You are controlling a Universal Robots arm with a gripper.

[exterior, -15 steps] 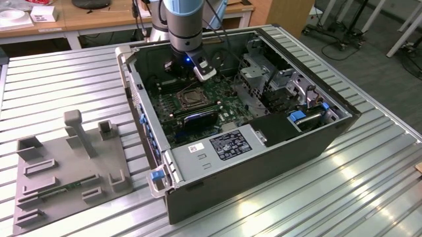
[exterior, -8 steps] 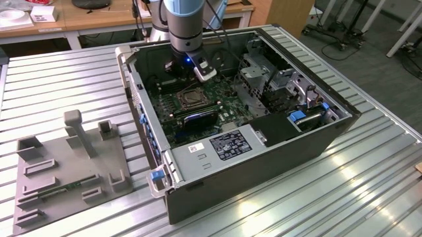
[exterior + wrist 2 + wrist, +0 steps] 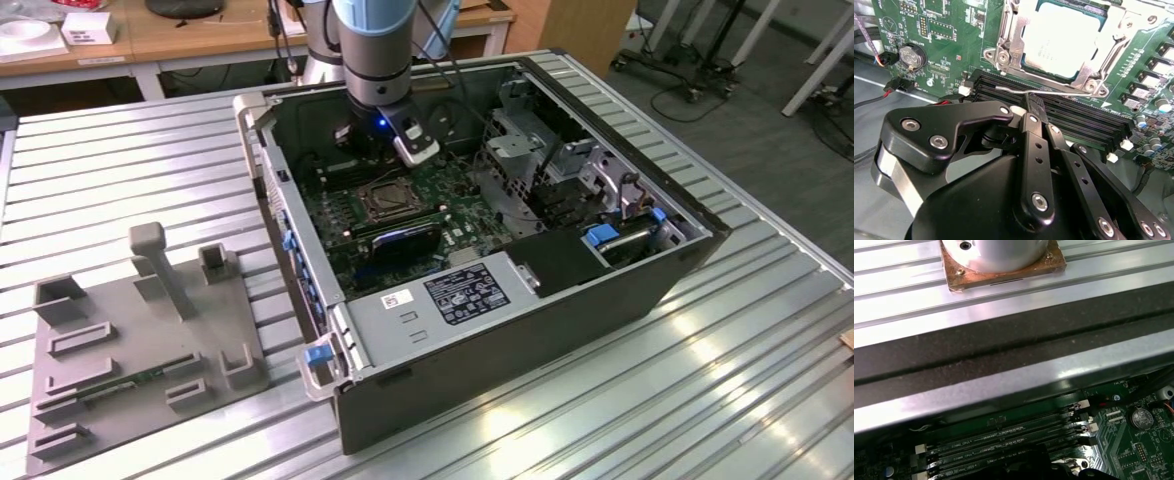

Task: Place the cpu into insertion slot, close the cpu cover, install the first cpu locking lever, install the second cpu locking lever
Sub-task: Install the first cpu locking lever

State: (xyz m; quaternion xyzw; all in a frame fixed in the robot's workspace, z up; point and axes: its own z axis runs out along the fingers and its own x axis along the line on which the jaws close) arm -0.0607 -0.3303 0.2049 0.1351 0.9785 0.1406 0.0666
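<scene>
Computer case (image 3: 641,290) open; green motherboard (image 3: 944,30) inside. Cpu cover (image 3: 1009,40) lies shut over the insertion slot (image 3: 383,200), cpu (image 3: 1064,40) seated under its window. Thin wire locking lever (image 3: 1064,92) runs along the socket edge. The gripper (image 3: 1033,104), fingers pressed together, touches it with its tip. Judgement: press steadily, staying on the wire and off the memory slots (image 3: 1079,117) just beside.

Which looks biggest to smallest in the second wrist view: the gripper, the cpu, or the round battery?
1. gripper, though it sits closest to the camera, so that's unsure
2. cpu
3. round battery
</scene>
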